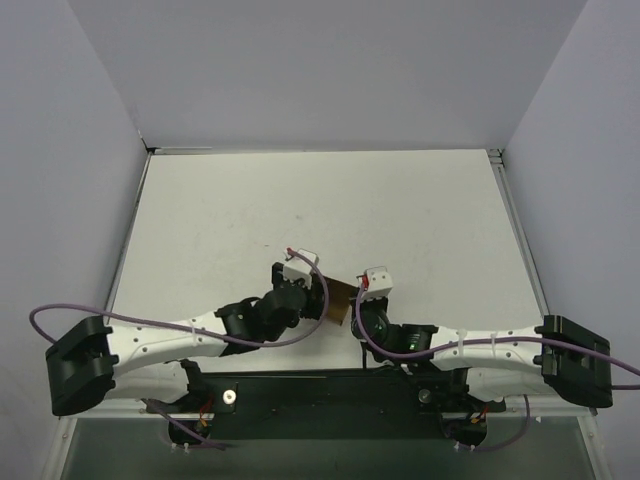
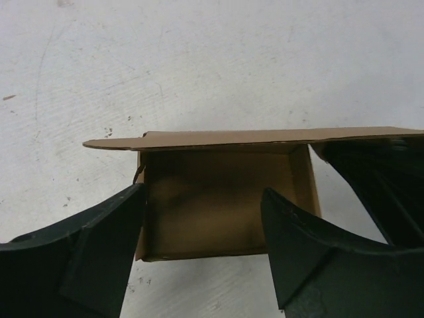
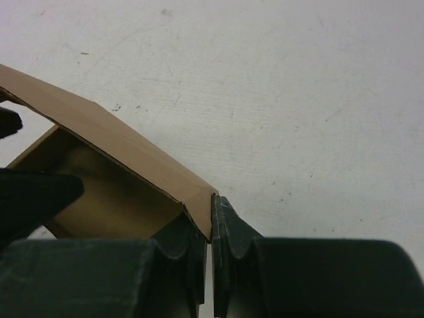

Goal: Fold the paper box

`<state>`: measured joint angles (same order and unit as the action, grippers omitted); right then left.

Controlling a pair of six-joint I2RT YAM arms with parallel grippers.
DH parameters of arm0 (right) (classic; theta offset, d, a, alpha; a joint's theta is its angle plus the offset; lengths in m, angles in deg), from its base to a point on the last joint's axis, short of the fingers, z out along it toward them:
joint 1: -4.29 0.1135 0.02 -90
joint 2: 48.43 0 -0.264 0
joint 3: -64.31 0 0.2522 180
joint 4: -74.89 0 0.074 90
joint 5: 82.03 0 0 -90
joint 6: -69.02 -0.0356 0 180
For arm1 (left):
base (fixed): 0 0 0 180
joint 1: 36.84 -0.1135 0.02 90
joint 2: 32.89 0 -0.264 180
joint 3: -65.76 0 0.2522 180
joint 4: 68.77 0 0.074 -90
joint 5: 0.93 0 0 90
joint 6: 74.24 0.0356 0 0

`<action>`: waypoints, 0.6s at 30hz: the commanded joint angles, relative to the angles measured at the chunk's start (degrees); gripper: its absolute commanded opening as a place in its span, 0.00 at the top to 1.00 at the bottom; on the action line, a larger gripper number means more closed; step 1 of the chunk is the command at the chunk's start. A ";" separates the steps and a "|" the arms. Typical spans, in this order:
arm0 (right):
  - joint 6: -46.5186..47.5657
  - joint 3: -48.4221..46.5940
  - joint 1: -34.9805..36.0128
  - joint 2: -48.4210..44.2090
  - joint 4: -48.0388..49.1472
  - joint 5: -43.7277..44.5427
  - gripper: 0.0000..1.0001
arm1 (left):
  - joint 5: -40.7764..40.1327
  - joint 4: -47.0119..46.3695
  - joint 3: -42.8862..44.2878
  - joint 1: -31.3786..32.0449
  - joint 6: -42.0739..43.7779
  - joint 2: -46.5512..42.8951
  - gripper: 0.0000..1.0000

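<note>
**A:** Where is your paper box [image 1: 340, 300]?

**B:** At the near middle of the table [image 1: 300, 200], between your two arms, with its hollow side facing the left one.

**A:** And your grippers?

**B:** Your left gripper [image 2: 202, 199] has its jaws spread wide, a finger at each side of the box's mouth, clasping nothing. Your right gripper [image 3: 211, 212] is pinched tight on a corner of the box's flap.

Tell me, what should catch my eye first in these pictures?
A small brown cardboard box, half folded with one flap jutting out, sits between two robot arms that meet at the near middle of the white table. The right gripper is shut tight on one edge of the box. The left gripper stands wide open, facing its hollow inside.
</note>
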<state>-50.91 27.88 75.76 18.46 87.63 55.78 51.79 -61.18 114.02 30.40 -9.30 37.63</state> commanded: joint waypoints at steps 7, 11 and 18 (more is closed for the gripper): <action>15.07 -0.70 -1.84 -2.38 4.60 -3.41 1.00 | 32.60 15.14 -1.18 -15.11 0.54 -22.17 0.13; 16.40 1.14 -6.41 -5.53 3.83 -12.90 1.00 | 40.32 11.81 -6.28 -20.56 2.20 -27.36 0.15; 16.31 0.88 -14.68 -9.32 -1.36 -25.92 1.00 | 43.16 -4.88 -14.63 -20.92 5.90 -25.18 0.18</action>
<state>-35.74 28.92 63.47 11.46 88.55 37.60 90.08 -54.06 101.76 9.81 -6.33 11.03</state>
